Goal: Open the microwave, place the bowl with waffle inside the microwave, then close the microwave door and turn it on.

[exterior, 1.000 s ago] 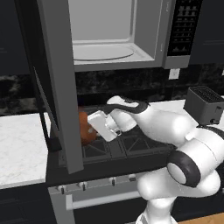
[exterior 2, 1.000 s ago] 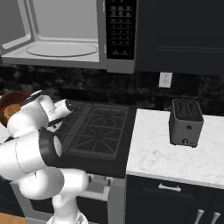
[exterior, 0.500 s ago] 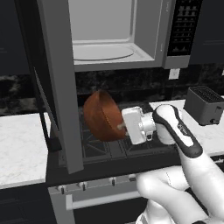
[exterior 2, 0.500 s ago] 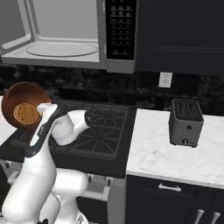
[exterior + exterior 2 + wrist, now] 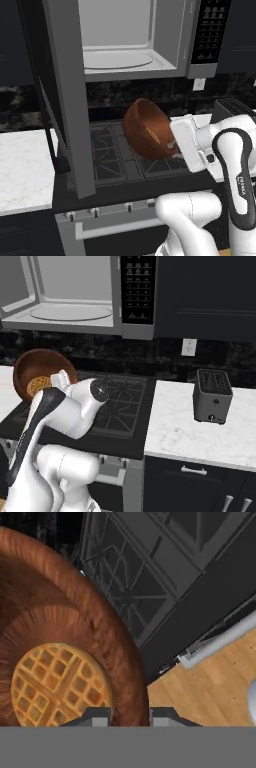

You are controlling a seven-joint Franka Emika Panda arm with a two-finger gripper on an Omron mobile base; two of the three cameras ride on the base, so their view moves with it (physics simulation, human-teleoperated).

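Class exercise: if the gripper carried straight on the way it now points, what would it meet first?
The bowl: the gripper already pinches its rim, with the waffle just inside. Past the rim, the line seems to run toward the stove grates, though depth is hard to judge.

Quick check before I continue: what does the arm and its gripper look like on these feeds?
The arm is glossy white with rounded segments and a dark band along one link bearing small lettering, too small to read. The gripper has a boxy white hand and two small dark grey finger tips. No cables are visible.
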